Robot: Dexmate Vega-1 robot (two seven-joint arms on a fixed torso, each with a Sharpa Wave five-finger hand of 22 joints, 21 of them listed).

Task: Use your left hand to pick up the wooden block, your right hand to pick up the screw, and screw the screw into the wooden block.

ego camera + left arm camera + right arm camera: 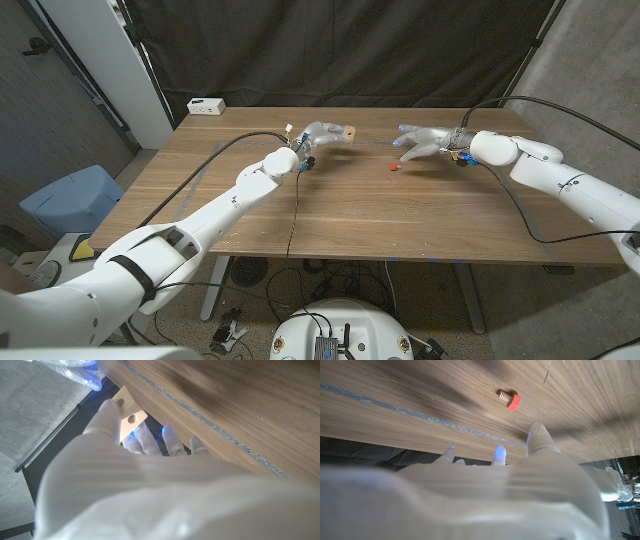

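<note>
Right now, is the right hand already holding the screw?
No, the screw lies alone on the table, apart from the right hand.

Your two arms are glossy white rounded shells: the left arm [200, 225] enters from the frame's lower left with a dark band near its shoulder, the right arm [570, 185] from the right edge. Black cables trail along both. Each pale, translucent-looking hand, left hand [322, 133] and right hand [425, 141], shows blue-lit fingertips [499, 452].

The head view looks down from above the near edge of the wooden table [350, 210], taking in both arms. Each wrist view sits close behind its own hand, facing the tabletop; the right wrist view shares the screw [508, 399] [393, 168] with the head view, the left wrist view the wooden block [129, 415] [349, 131].
</note>
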